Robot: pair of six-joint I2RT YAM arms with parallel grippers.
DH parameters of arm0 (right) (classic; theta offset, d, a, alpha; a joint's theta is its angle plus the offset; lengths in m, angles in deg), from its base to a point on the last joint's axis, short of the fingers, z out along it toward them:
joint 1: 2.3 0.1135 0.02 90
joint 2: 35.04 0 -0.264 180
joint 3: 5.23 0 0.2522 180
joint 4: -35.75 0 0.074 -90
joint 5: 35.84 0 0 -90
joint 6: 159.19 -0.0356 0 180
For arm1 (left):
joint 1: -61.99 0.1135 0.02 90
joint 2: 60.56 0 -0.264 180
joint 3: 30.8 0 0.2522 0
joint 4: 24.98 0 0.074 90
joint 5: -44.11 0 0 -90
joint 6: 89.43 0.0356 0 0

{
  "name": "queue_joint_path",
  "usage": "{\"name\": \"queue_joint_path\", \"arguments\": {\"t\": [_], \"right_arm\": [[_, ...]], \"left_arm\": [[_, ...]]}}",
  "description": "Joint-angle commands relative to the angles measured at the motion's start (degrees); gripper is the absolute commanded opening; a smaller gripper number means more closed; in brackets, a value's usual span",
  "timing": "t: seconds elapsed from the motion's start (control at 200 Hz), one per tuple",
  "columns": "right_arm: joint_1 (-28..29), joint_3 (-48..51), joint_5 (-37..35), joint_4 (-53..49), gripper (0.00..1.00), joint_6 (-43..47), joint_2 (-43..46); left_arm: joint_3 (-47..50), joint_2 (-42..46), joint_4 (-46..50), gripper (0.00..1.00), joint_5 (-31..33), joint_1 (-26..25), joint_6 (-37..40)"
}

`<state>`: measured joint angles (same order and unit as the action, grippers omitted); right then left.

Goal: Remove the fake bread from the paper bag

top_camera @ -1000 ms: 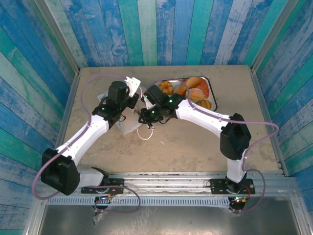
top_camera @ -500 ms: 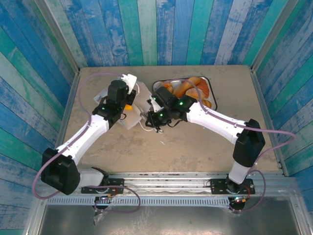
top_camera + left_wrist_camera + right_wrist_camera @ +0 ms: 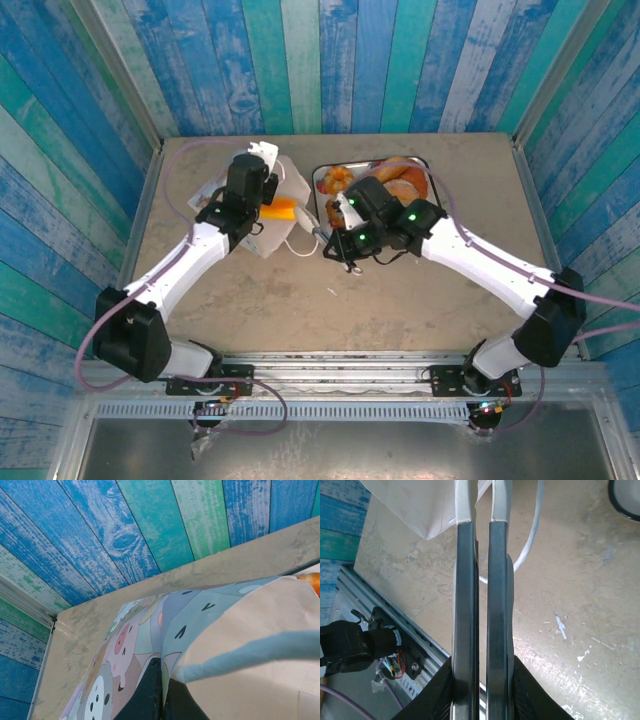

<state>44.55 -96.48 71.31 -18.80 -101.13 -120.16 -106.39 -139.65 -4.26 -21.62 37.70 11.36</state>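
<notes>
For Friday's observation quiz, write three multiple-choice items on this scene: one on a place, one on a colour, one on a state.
1. In the top view, the tray lies where from the paper bag? A left B underneath C right
2. The wall planks are: A blue and green B red C grey
3. The right gripper is: A wide open B shut C half open
Answers: C, the tray sits right of the bag; A, the painted boards show it; B, its fingers stand close together.

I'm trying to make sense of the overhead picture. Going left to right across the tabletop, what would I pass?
paper bag with an orange pastry at its mouth → right gripper → tray of pastries
</notes>
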Motion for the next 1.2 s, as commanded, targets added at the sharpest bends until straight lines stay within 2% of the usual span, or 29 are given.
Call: {"name": "queue_joint_path", "arguments": {"t": [0.0,0.235,0.541,0.641,0.666,0.876,1.192], "right_arm": [[-1.98,2.21,0.42,-0.47,0.01,0.59,4.32],[-5.93,5.11,0.57,-1.79,0.01,0.51,10.45],[-10.54,7.19,0.38,-3.25,0.01,1.1,14.07],[-12.07,8.41,0.1,-3.25,0.01,1.39,14.62],[-14.24,8.57,0.05,-3.24,0.01,1.44,14.55],[-19.53,9.58,0.16,-2.17,0.01,2.04,12.0],[-21.8,8.07,1.18,0.12,0.0,3.38,5.38]], "left_arm": [[-2.45,-2.67,0.3,0.0,2.36,-0.16,-1.46],[-2.97,-3.97,0.6,0.0,3.27,-0.13,-2.06],[-3.92,-4.02,2.26,0.0,6.32,-0.14,-2.55],[-3.14,-2.86,2.03,0.0,4.86,-0.13,-2.24],[-2.91,-2.47,2.0,0.0,4.27,-0.14,-2.18],[-1.84,0.87,2.12,0.0,-1.62,-0.17,-2.63],[-0.32,3.55,1.85,0.0,-4.63,-0.14,-3.4]]}}
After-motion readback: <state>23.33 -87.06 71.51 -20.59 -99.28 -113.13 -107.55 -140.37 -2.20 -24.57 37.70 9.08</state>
